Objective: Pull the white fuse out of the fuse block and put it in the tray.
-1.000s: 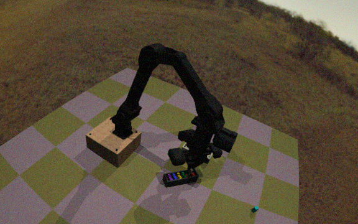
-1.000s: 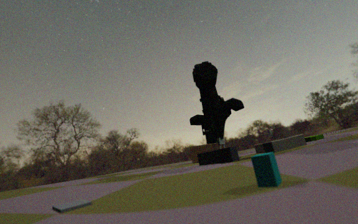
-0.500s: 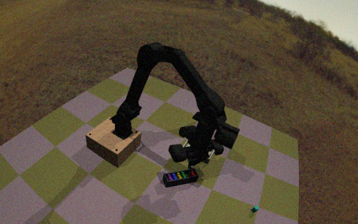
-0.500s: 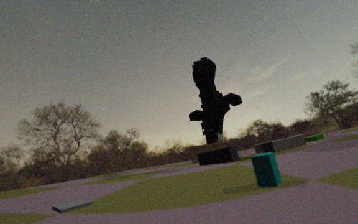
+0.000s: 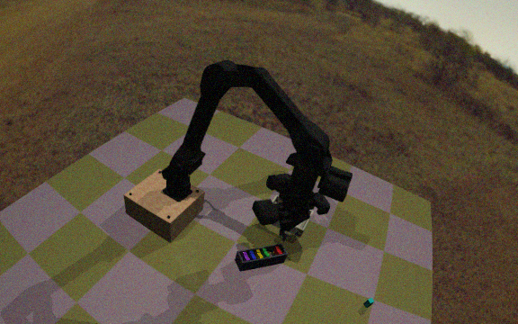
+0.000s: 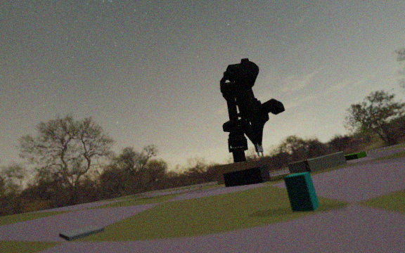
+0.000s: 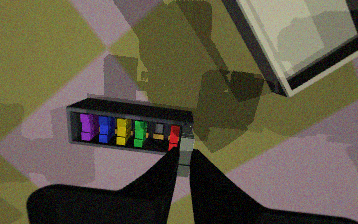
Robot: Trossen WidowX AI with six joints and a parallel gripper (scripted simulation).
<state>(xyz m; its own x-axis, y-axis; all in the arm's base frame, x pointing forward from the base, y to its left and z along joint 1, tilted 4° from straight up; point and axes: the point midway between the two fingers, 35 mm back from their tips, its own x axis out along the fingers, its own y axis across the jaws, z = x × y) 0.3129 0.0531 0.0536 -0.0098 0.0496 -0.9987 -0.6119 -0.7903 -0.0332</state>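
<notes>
The white fuse (image 7: 185, 150) sits pinched in the gripper (image 7: 183, 161), lifted clear of the fuse block (image 7: 130, 107) — its slot between green and red stands empty. The tray (image 7: 300, 60) lies nearby — apart from the block.

– What colours are the fuses (image 7: 125, 132) in the black block (image 7: 130, 107)?
– Purple, blue, yellow, green, red.
– The floor (image 5: 106, 270)?
– Olive-green and lilac checks. The small box (image 6: 301, 191) is teal.

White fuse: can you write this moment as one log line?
gripper: shut on small white fuse | fuse: out of black fuse block | grey tray: not reached
</notes>
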